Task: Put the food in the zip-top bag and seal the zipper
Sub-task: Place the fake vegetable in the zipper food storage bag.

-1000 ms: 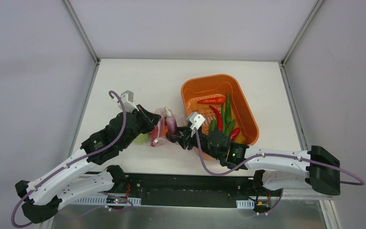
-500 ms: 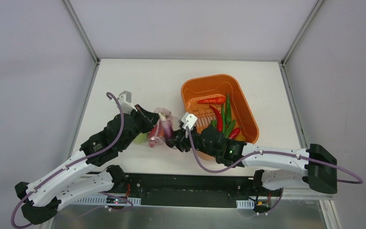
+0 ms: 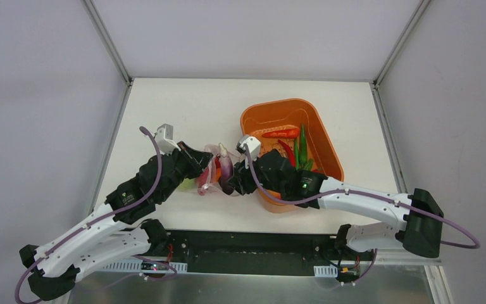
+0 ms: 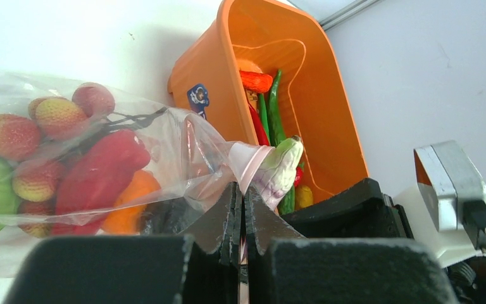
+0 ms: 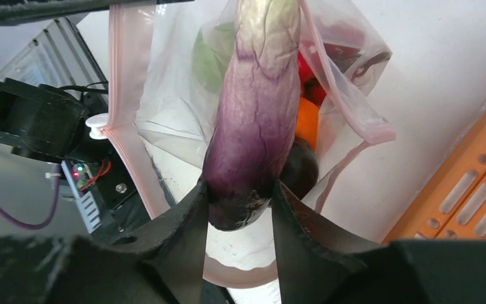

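Observation:
The clear zip-top bag (image 3: 210,172) lies between my grippers and holds red-yellow fruits (image 4: 12,136), a red pepper (image 4: 98,171), an orange piece and a green piece. My left gripper (image 4: 241,193) is shut on the bag's mouth edge by the pink zipper strip (image 4: 253,166), lifting it. My right gripper (image 5: 240,206) is shut on the base of a dark purple eggplant (image 5: 256,120), whose pale tip points up and away from the open mouth of the bag (image 5: 164,88). In the top view the eggplant (image 3: 225,166) stands at the bag's right side, with my right gripper (image 3: 230,185) just below it.
The orange tub (image 3: 319,136) stands right of the bag, touching my right arm, and holds red and green peppers (image 3: 291,149). It also shows in the left wrist view (image 4: 316,107). The table's near edge is well behind both grippers.
My right gripper has turned and dipped slightly, keeping the eggplant at the bag's mouth. My left gripper keeps its hold on the bag edge.

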You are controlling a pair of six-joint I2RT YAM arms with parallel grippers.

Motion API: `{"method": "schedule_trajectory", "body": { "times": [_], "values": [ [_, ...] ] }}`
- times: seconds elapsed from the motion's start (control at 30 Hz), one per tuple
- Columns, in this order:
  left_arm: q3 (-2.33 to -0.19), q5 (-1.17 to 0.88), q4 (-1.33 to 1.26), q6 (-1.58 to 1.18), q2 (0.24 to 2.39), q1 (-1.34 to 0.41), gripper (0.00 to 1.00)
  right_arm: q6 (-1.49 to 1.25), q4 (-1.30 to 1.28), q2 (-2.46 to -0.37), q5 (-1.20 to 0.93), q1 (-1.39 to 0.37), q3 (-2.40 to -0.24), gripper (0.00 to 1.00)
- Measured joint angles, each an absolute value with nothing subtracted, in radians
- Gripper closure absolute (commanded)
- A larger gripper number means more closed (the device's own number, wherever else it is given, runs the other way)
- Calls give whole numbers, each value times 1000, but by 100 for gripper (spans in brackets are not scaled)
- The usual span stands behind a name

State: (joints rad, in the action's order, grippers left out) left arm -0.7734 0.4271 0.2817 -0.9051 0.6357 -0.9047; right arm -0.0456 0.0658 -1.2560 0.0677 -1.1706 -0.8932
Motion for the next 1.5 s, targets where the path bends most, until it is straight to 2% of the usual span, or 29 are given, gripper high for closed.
{"method": "schedule_trajectory", "body": {
  "times": [0.2,0.33,0.47,0.63,0.7,1.13,1.2,1.5],
  "values": [
    [-772,422,275,-904,633,-905,100,-118,39,-1279,-6,-1149,-943,47],
    [-778,419,274,-901,637,-905,100,-162,40,-1348,-15,-1149,-1000,45],
    [-780,419,274,-900,643,-905,100,-205,40,-1393,22,-1149,-1012,57],
    [-798,419,292,-893,654,-905,100,-247,57,-1400,76,-1149,-1007,59],
    [-805,419,293,-889,652,-905,100,-268,99,-1374,89,-1146,-982,66],
    [-812,418,296,-882,664,-905,100,-461,321,-1344,168,-1127,-910,63],
    [-812,415,296,-882,666,-905,100,-452,345,-1381,180,-1135,-910,58],
    [-813,411,310,-882,648,-905,100,-302,356,-1430,87,-1167,-886,21]
  ]
}}
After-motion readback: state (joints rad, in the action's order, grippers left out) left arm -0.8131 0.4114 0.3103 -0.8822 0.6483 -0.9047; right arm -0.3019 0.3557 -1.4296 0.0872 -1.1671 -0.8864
